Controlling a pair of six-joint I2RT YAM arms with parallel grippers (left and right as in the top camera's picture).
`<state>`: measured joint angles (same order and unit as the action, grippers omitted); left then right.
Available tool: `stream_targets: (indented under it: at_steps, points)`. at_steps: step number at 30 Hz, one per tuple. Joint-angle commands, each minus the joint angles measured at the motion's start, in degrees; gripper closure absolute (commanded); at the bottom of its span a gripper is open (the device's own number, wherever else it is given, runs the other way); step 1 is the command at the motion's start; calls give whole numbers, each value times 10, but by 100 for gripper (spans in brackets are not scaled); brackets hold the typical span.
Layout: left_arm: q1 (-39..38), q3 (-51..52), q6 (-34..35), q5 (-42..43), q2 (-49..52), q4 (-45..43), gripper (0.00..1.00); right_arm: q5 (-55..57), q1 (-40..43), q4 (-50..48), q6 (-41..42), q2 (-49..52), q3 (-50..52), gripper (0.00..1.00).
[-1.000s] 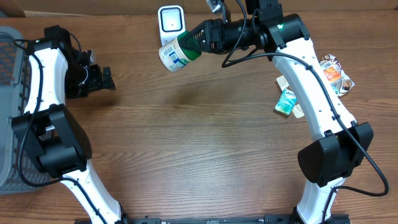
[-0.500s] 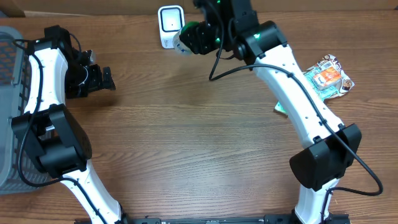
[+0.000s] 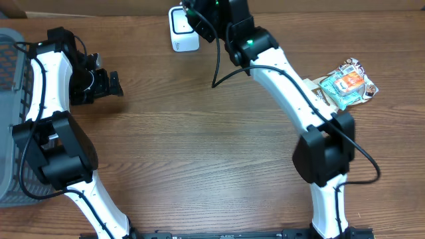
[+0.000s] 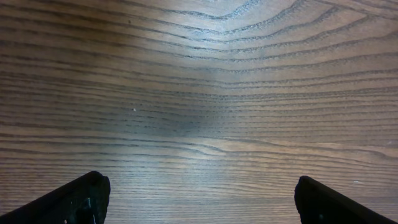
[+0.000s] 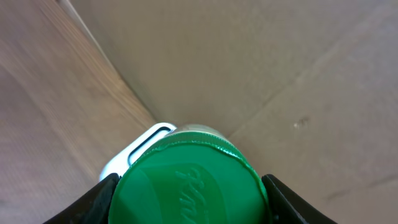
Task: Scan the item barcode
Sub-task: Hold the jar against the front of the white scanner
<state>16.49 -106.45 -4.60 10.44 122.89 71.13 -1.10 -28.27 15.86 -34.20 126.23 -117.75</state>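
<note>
Item: green-lidded container (image 5: pixel 189 177), clamped in right gripper (image 5: pixel 189 208). Was held at 12 o'clock of table (image 3: pixel 219 146), over white scanner (image 3: pixel 182 41), likely so label faced reader window. Left gripper (image 3: pixel 113 85): jaws apart, empty, sat at 9 o'clock, clear of scan.

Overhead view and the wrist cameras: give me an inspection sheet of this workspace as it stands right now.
Surface: wooden table, no spills seen.
Job's things: white scanner at the far edge; green-lidded container held up close to it.
Clutter: snack packets on the right side; grey basket at the left edge.
Grippers: right gripper shut on the container; left gripper open, holding nothing, over bare wood.
Cables: black cable hanging in a loop from the right arm.
Surroundings: cardboard wall behind the scanner.
</note>
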Motion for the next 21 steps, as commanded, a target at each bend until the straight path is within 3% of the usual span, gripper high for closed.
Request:
stream_targets:
  at_steps: [1, 7, 11, 15, 21]
  points:
    - [-1, -5, -1, 0, -8, 0, 0, 17, -5, -49, -82, 32, -15, 50]
    - [-1, -5, -1, 0, -8, 0, 0, 30, -5, -200, -131, 105, -15, 47]
    - [-1, -5, -1, 0, -8, 0, 0, 31, -5, -278, -206, 146, -15, 47]
    - [-1, -5, -1, 0, -8, 0, 0, 30, -7, -297, -279, 160, -15, 46]
    - [-1, -5, -1, 0, -8, 0, 0, 27, -3, -308, -296, 160, -15, 46]
